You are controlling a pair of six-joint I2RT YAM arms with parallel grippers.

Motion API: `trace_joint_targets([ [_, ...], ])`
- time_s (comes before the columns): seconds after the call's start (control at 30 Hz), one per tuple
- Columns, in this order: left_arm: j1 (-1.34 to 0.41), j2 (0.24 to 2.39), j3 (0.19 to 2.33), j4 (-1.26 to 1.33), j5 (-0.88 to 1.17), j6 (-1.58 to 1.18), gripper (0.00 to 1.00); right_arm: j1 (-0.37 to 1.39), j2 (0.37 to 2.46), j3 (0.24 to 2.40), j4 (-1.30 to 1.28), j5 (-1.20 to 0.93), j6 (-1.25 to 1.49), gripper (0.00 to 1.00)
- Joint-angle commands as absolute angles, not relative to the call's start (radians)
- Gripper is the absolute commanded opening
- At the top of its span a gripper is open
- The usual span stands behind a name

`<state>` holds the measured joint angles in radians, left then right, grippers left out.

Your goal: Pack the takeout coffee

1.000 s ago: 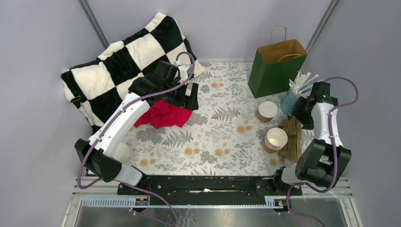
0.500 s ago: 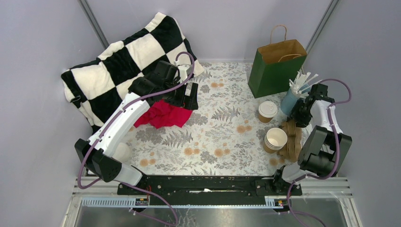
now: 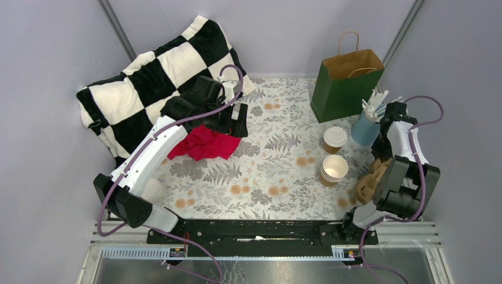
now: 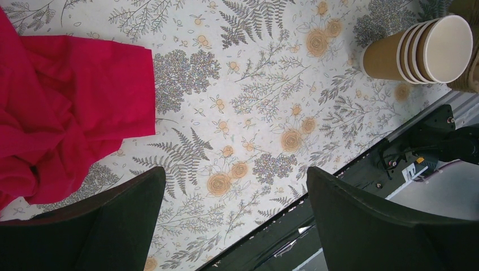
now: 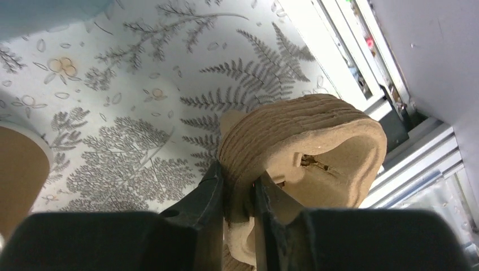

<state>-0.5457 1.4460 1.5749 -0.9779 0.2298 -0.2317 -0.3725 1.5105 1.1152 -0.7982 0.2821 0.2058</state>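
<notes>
Since a second ago the lidless cup stack [image 3: 333, 170] has slid left and the moulded cup carrier [image 5: 305, 141] has tipped up, its wall pinched in the right gripper [image 5: 237, 189]. Left gripper [image 4: 234, 175] hangs wide, holding nothing. One takeout coffee [image 3: 335, 139] stands right of centre, in front of one green paper bag [image 3: 346, 83]. Fetching the carrier, I'd say; next it wants laying flat beside the coffee. Four nested cups, by their rims

Coffee [image 3: 335, 139]: lidded, upright
Brown kraft cup, white lid on, is standing on the table [image 3: 278, 168] just before the bag [image 3: 340, 94].
</notes>
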Motion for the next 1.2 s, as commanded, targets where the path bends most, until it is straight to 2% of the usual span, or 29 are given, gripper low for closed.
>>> trace_joint_targets([
  [0.0, -0.537, 1.439, 1.573, -0.959, 0.214, -0.212, 0.99, -0.333, 1.582, 1.198, -0.788, 0.320, 0.174, 0.25],
  [0.1, -0.529, 1.439, 1.567, -0.957, 0.219, -0.215, 0.99, -0.311, 1.638, 1.258, -0.804, 0.266, 0.174, 0.40],
  [0.17, -0.521, 1.442, 1.563, -0.954, 0.226, -0.217, 0.99, -0.310, 1.662, 1.296, -0.866, 0.260, 0.192, 0.59],
  [0.2, -0.518, 1.443, 1.562, -0.954, 0.229, -0.218, 0.99, -0.310, 1.660, 1.313, -0.900, 0.264, 0.204, 0.65],
  [0.27, -0.512, 1.444, 1.555, -0.954, 0.235, -0.221, 0.99, -0.310, 1.638, 1.341, -0.969, 0.266, 0.229, 0.68],
  [0.37, -0.509, 1.451, 1.555, -0.950, 0.246, -0.224, 0.99, -0.310, 1.574, 1.337, -1.039, 0.259, 0.250, 0.65],
  [0.53, -0.509, 1.455, 1.548, -0.945, 0.260, -0.229, 0.99, -0.311, 1.510, 1.233, -1.063, 0.193, 0.247, 0.41],
  [0.87, -0.509, 1.448, 1.535, -0.943, 0.269, -0.232, 0.99, -0.311, 1.500, 1.107, -0.974, 0.117, 0.243, 0.36],
  [1.17, -0.509, 1.449, 1.542, -0.947, 0.268, -0.229, 0.99, -0.311, 1.528, 1.109, -0.929, 0.141, 0.240, 0.24],
])
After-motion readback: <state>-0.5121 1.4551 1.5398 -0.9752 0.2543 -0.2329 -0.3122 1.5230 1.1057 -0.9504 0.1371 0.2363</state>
